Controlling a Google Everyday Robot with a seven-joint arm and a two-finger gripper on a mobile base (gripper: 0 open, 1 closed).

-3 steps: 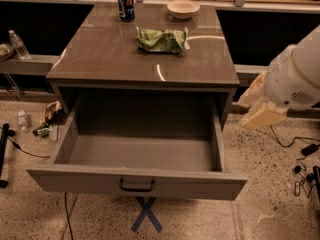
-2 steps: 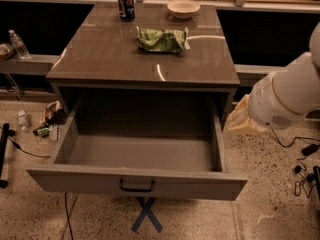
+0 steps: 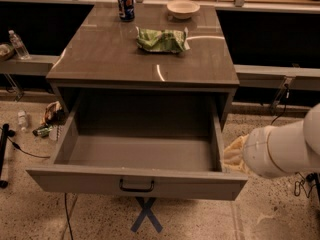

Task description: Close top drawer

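Observation:
The top drawer [image 3: 135, 181] of the grey-brown cabinet stands pulled far out and is empty inside. Its flat front faces me low in the view, with a small dark pull handle [image 3: 136, 186] at its centre. My white arm [image 3: 285, 146] reaches in from the right edge. The gripper [image 3: 231, 155] sits just outside the drawer's right side wall, near the front right corner, pale and partly hidden behind that wall and my arm.
On the cabinet top [image 3: 100, 59] lie a green chip bag [image 3: 162, 39], a blue soda can [image 3: 125, 4] and a white bowl [image 3: 183, 8]. Bottles and litter [image 3: 42, 121] lie on the floor at the left. A blue X [image 3: 146, 215] is taped below the drawer.
My arm and gripper have moved down and to the left, from beside the cabinet's right side to the drawer's front right corner. The drawer has not moved.

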